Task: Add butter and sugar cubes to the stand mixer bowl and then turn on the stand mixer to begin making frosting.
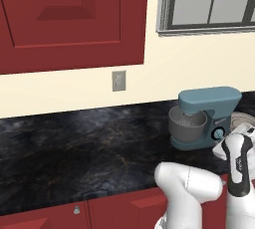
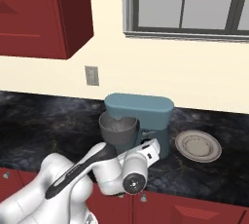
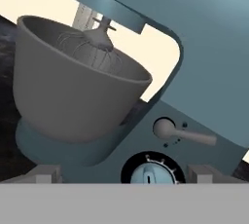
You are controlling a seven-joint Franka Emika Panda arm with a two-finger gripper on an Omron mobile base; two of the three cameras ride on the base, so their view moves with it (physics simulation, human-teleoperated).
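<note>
Dark marble table point(image 1: 74, 143) under red cabinets point(image 1: 69, 19) and a window point(image 2: 185, 4). Jaws apart, facing the stand mixer point(image 3: 194, 72) dial point(image 3: 150, 173).

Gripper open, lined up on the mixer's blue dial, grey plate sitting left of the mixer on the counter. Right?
Not quite: the grey plate sits to the right of the stand mixer, as the right base view shows. The rest holds: the gripper is open, its tips either side of the blue dial in the hand view.

Home kitchen: red cabinets point(image 1: 69, 19), dark counter point(image 1: 74, 148), stand mixer point(image 1: 209, 116).
</note>
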